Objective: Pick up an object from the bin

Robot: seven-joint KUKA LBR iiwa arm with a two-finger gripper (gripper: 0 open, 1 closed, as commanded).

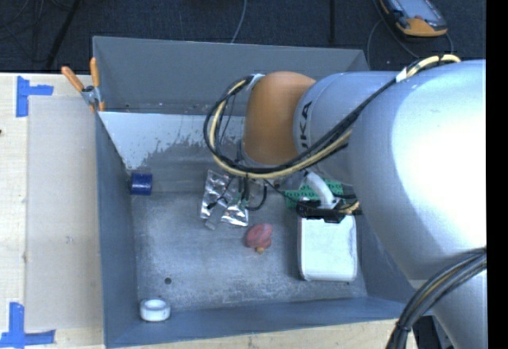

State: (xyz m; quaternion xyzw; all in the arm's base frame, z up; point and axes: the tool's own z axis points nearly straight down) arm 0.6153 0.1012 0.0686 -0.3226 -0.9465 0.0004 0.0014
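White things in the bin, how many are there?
2. A small white round cap lies in the lower-left corner of the bin; a white box sits at the right, beside the pink lump. The arm may hide more.

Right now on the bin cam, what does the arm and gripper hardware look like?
The arm has bulky silver-grey rounded links with dark lettering on the side. An orange cover caps the wrist; black and yellow cables loop round it, with a green part beneath. The gripper is shiny bare metal.
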